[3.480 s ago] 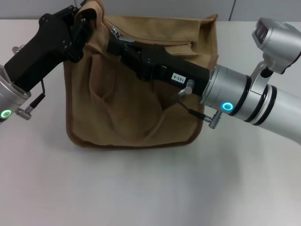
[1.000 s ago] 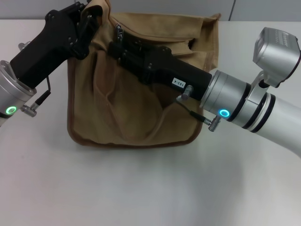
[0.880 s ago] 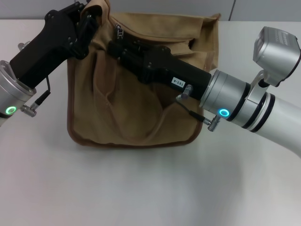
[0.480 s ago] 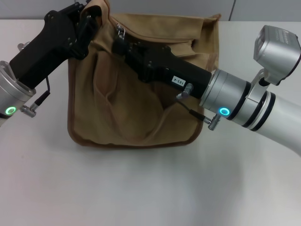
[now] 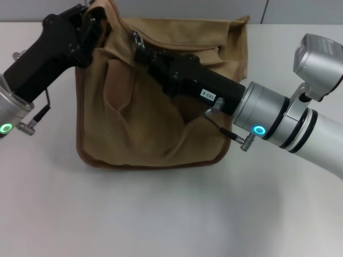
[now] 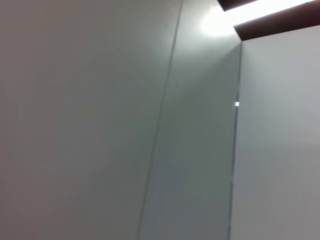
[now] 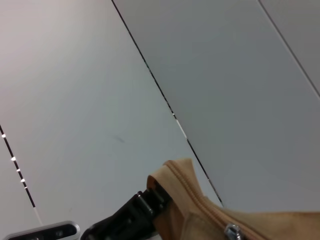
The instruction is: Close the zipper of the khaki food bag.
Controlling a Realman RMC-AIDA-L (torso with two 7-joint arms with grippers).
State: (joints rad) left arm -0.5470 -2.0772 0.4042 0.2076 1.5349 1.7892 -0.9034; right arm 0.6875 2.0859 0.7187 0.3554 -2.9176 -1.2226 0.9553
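Note:
The khaki food bag (image 5: 155,118) lies on the white table in the head view. Its zipper (image 5: 182,47) runs across the top panel, and the silver pull tab (image 5: 138,38) sits near the bag's left end. My right gripper (image 5: 141,49) reaches in from the right and is shut on the pull tab. My left gripper (image 5: 95,22) is shut on the bag's top left corner (image 5: 107,10) and holds it up. The right wrist view shows that corner (image 7: 182,187), the pull tab (image 7: 231,232) and the left gripper's fingers (image 7: 150,197). The left wrist view shows only wall and a bright ceiling light.
The white table (image 5: 161,214) stretches out in front of the bag. A grey wall (image 5: 300,10) stands behind it. My right forearm (image 5: 289,126) crosses above the bag's right side.
My right gripper has moved a little to the right along the zipper, and the pull tab has moved with it. My left arm has shifted slightly left, still holding the corner.

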